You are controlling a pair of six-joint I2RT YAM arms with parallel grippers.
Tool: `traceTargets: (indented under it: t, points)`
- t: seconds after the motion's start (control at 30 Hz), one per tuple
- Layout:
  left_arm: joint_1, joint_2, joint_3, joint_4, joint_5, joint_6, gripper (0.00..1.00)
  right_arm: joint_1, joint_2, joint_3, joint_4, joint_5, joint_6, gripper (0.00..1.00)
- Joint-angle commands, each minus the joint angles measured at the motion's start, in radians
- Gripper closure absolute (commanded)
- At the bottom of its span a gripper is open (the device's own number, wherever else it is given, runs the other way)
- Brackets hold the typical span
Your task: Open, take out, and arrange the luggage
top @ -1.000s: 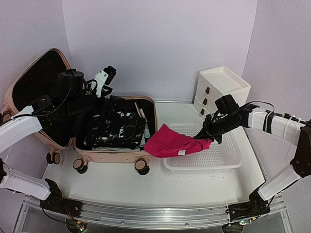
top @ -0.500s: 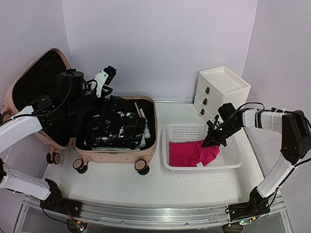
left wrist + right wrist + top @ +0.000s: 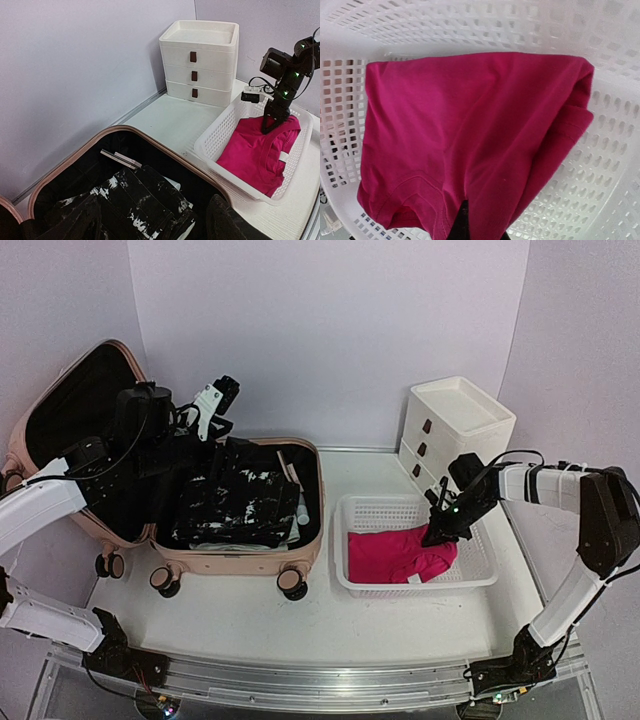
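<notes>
The luggage (image 3: 240, 558), a pale-pink hard-shell suitcase, lies open at the left with its lid leaning back. A folded black-and-white garment (image 3: 235, 500) fills its lower half (image 3: 150, 137). My left gripper (image 3: 215, 400) hovers above the suitcase's back edge, open, with nothing between its dark fingers (image 3: 227, 220). My right gripper (image 3: 437, 535) is down in the white basket (image 3: 420, 585), shut on a magenta shirt (image 3: 395, 555). In the right wrist view the shirt (image 3: 470, 130) spreads over the basket floor, and the pinched jaws of my right gripper (image 3: 465, 227) hold its near edge.
A white drawer unit (image 3: 455, 420) with brown handles stands behind the basket at the back right. Thin pen-like items (image 3: 117, 159) lie in the suitcase behind the garment. The suitcase's caster wheels (image 3: 292, 585) point toward the table's front edge.
My right gripper carried the magenta shirt from beside the suitcase rightward and down into the basket, where it now lies. The left arm has not moved.
</notes>
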Motion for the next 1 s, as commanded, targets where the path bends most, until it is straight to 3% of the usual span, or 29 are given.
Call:
traceTargets:
  t: [0.0,0.13,0.33,0.47,0.53,0.7,0.8,0.97]
  points:
    - [0.000,-0.030,0.002,0.045,0.006,-0.005,0.27,0.002,-0.033,0.032,-0.044,0.144,-0.014,0.94]
    - [0.000,-0.026,0.003,0.045,0.010,-0.006,0.27,0.002,-0.028,0.051,-0.137,0.223,0.008,0.82]
    - [0.000,-0.020,0.002,0.045,0.007,-0.005,0.27,0.003,-0.085,0.116,-0.383,0.423,0.012,0.53]
    - [0.000,-0.017,0.001,0.045,0.006,-0.005,0.27,0.053,-0.110,0.209,-0.583,0.631,0.006,0.53]
    - [0.000,-0.015,0.001,0.045,0.006,-0.005,0.27,0.087,-0.123,0.241,-0.616,0.591,0.011,0.52]
    - [0.000,-0.001,0.003,0.045,0.006,-0.007,0.27,0.099,-0.139,0.171,-0.436,0.224,0.072,0.51]
    - [0.000,0.015,0.003,0.044,-0.003,-0.006,0.25,0.097,-0.100,0.105,-0.349,0.202,0.098,0.57]
    - [0.001,0.065,0.012,0.026,-0.039,0.001,0.22,0.098,-0.005,0.045,-0.293,0.316,0.143,0.64]
